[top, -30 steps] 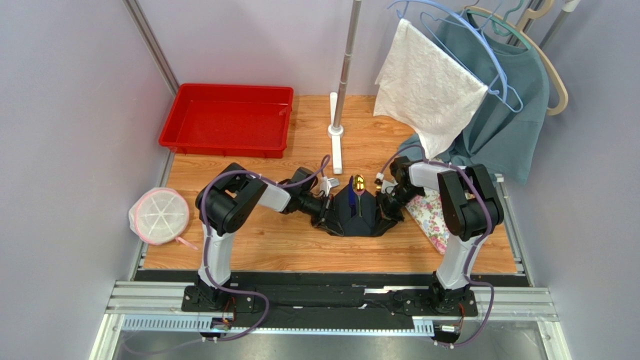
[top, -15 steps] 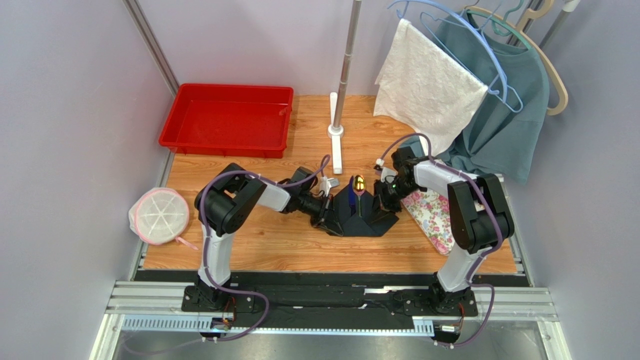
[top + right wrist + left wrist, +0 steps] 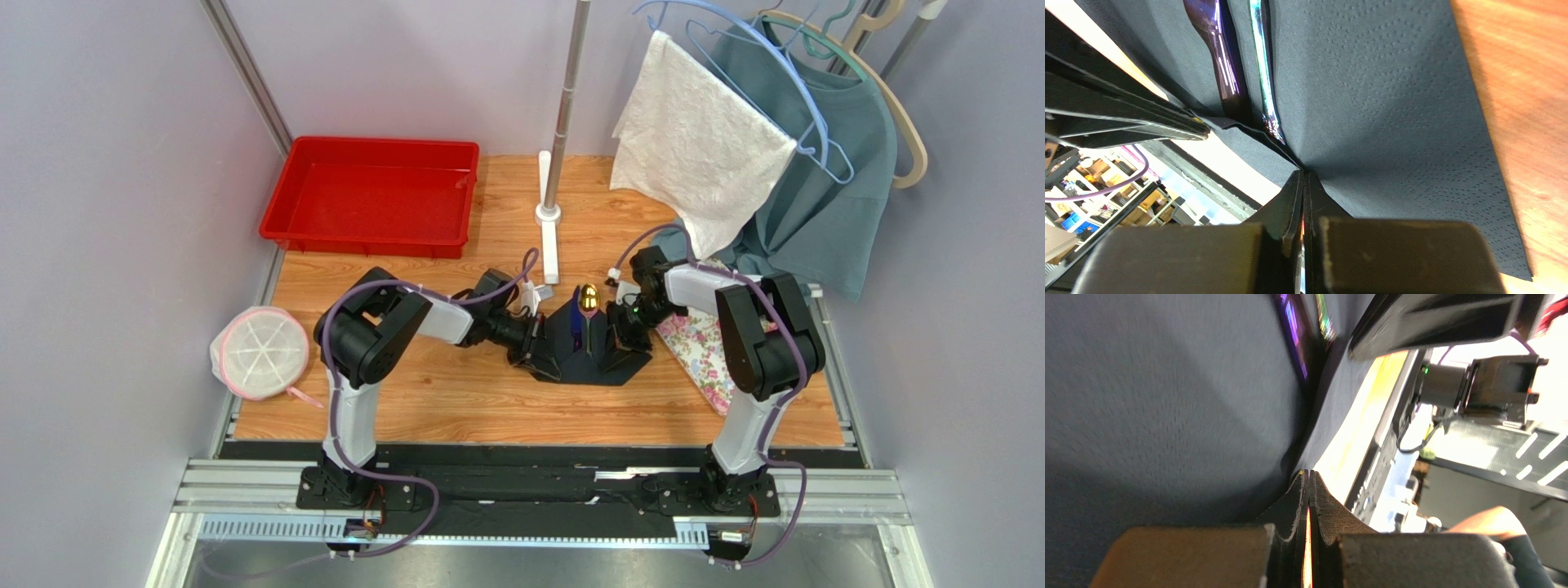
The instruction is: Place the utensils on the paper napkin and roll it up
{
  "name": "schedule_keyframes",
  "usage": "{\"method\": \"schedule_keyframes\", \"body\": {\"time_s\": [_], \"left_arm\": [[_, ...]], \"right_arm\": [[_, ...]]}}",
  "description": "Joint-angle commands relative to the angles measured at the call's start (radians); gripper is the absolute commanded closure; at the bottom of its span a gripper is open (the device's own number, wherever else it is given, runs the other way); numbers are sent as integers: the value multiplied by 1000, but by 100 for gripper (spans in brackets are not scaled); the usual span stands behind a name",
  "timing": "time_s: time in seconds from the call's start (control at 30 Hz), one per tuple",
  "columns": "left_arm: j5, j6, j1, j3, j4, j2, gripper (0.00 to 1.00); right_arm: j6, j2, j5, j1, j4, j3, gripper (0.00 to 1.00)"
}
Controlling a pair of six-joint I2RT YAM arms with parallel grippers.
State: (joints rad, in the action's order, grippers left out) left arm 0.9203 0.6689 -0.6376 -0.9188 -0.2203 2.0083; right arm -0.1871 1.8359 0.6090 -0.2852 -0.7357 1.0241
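Where the two arms meet, a wide wooden bench (image 3: 429,410) lies under it all. At the far right a big green shirt (image 3: 840,184) hangs on a hanger. A white cloth (image 3: 699,141) hangs on a blue hanger in front of it. A red tray (image 3: 368,241) sits in the far left corner of the bench. A thin grey pole (image 3: 564,110) stands up between the tray and the cloth.

The left arm (image 3: 368,331) and the right arm (image 3: 754,337) both bend in toward the middle of the bench. A flowery mat (image 3: 709,353) lies partly under the right arm. A round white net thing (image 3: 260,352) sits at the left edge of the bench.

The paper napkin (image 3: 589,358) lies in the middle of the bench, between the two arms. Its near side is lifted up and folded inward. The utensils (image 3: 588,298) lie inside the fold, side by side. One gold end and one blue end poke out at the far edge of the napkin. In the right wrist view, two dark shiny handles lie close together in the crease.

The left jaws are shut at the near edge of the napkin. The right jaws are shut on its folded near side.
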Motion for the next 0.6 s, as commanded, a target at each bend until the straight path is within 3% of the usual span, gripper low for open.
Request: {"method": "schedule_keyframes", "body": {"time_s": [0.0,0.57], "left_arm": [[-23,20,4,-11,-111,-57,95],[-75,179,-51,-135,-306,98,92]], "right_arm": [[-3,11,-41,-2,32,10,99],[-14,3,-35,0,32,10,99]]}}
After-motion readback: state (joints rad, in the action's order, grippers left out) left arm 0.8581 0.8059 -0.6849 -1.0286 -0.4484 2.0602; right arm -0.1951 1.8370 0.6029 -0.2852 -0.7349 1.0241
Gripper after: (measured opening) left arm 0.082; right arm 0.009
